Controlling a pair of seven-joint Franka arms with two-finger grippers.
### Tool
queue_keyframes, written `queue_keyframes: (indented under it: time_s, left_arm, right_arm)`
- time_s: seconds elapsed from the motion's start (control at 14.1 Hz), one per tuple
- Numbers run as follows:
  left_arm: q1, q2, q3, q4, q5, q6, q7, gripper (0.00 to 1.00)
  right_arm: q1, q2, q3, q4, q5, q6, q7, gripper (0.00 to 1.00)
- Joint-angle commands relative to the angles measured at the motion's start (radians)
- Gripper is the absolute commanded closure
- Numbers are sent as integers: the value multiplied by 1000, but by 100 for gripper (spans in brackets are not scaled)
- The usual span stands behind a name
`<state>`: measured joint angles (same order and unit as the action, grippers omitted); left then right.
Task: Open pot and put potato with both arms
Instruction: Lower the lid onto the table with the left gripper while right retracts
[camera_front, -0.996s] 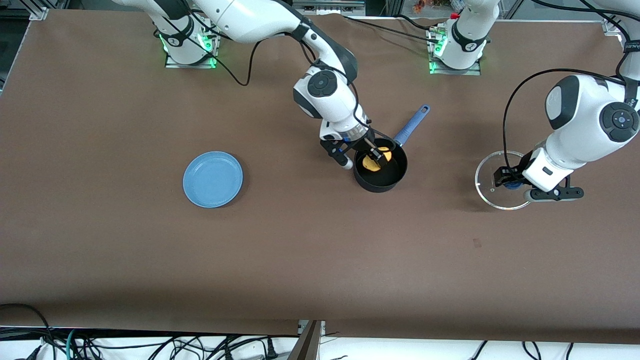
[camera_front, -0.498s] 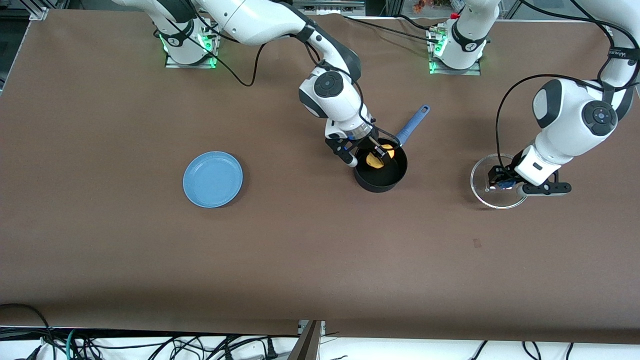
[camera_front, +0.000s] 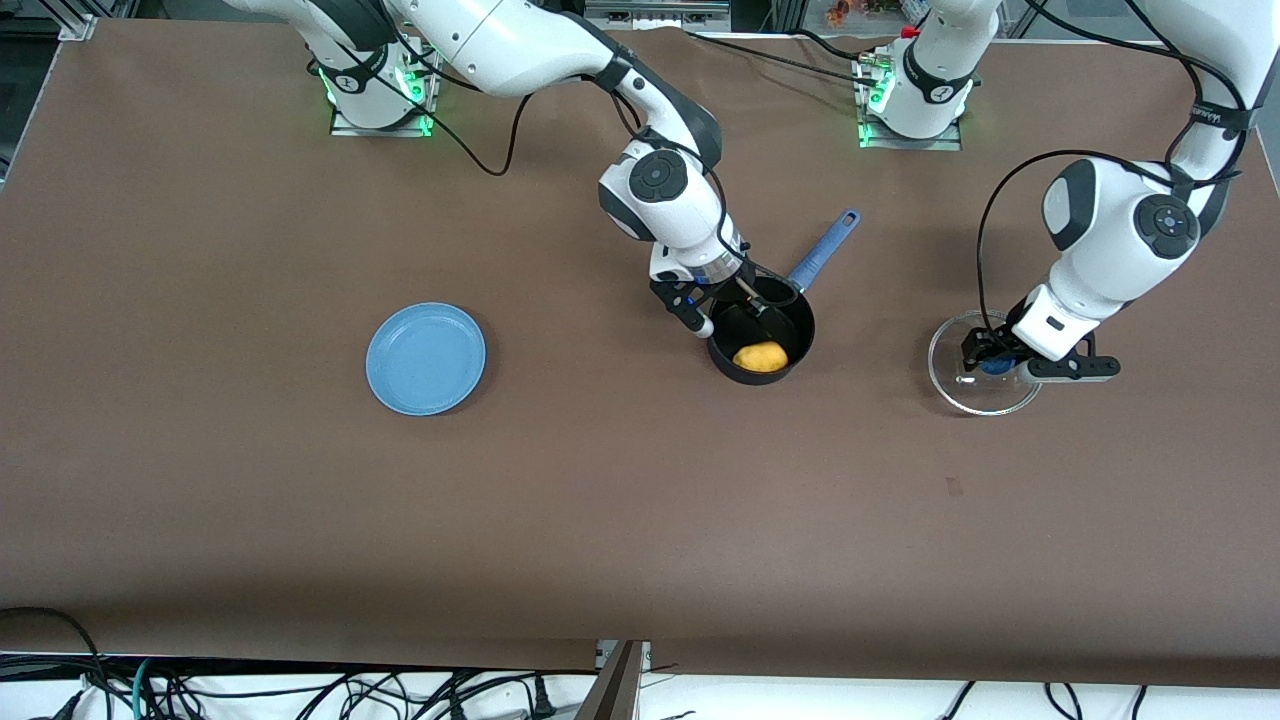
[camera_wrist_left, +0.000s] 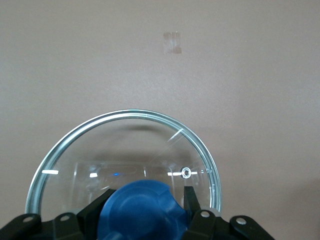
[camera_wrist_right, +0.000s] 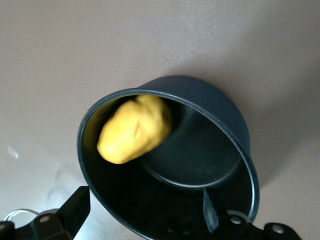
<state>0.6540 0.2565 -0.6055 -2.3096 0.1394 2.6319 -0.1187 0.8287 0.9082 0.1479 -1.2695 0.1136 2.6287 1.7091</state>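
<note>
The right gripper (camera_front: 735, 305) hangs over the pot (camera_front: 790, 350), fingers apart; the potato (camera_front: 760, 356) lies inside. The left gripper (camera_front: 985, 360), toward the left arm's end, clamps the lid's (camera_front: 950, 385) knob (camera_wrist_left: 140, 207).

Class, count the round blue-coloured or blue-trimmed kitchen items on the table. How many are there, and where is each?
3: the plate toward the right arm's end, the pot mid-table with a blue handle, the glass lid with a blue knob toward the left arm's end.

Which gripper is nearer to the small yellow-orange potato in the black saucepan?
Right. The right gripper hangs open just above the black saucepan that holds the yellow-orange potato. The left gripper is shut on the clear glass lid's blue knob, toward the left arm's end of the table.
</note>
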Motion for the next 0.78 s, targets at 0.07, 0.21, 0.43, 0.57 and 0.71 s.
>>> queue_keyframes:
  time_s: [0.07,0.21,0.43,0.57,0.71]
  left_arm:
    - [18,30,-10,-50,-27,108,36,68]
    - [18,56,-8,-57,-24,141,36,68]
    - [19,104,-5,-64,-14,203,36,68]
    - [26,130,-5,-62,-12,214,36,67]
    - [26,150,-2,-62,-11,243,37,60]
  right_arm:
    - [-35,-64,-16,27,3,-230,-78,0]
    - [-78,-126,-11,27,3,-361,-194,0]
    - [-140,-202,-18,27,1,-568,-411,0]
    - [-210,-262,-16,27,1,-706,-607,0]
    - [-293,-320,-18,27,-5,-844,-846,0]
